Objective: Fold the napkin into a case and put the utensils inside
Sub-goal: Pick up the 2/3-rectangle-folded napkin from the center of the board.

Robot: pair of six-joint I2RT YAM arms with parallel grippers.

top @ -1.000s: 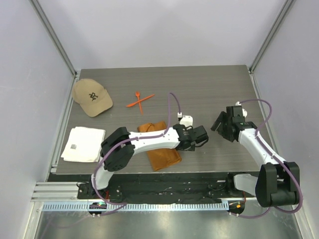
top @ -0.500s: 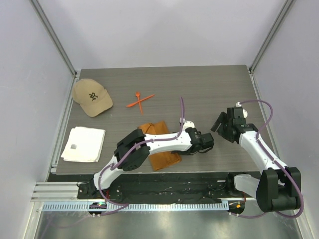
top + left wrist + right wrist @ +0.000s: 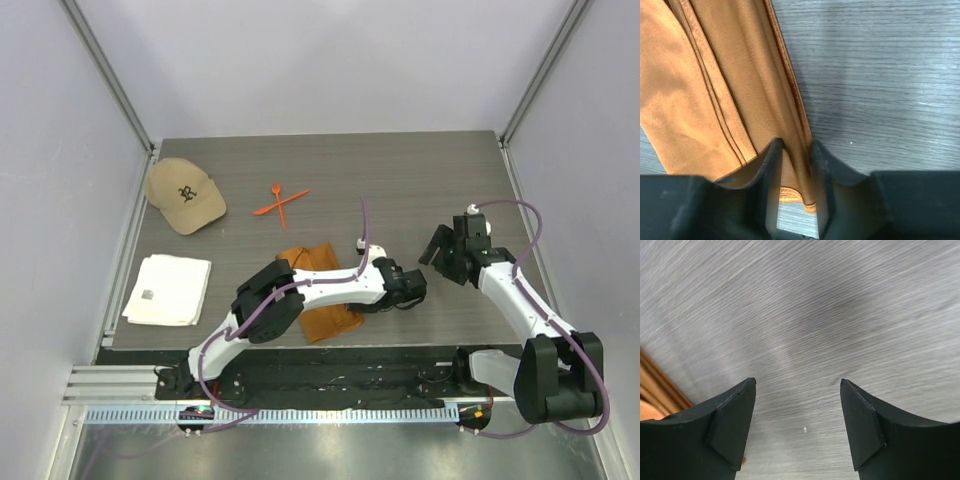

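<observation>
Napkin [image 3: 715, 100], folded: long hem was straddled by left gripper [image 3: 795, 146], jaws close-set, apparently for the next fold; firm pinch could not be told. Right gripper [image 3: 797, 382] was held spread, empty, aside.

top view: high and behind, looking down on the whole table [image 3: 420, 180]. wrist views: close above it, facing down. shared by all three: napkin [image 3: 715, 100] edge.

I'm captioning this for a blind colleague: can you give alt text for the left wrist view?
The left tool has its two dark fingers on either side of the hemmed right edge of the folded rust-orange napkin, with a narrow gap between them. Bare grey wood-grain table fills the right of the picture.
</observation>
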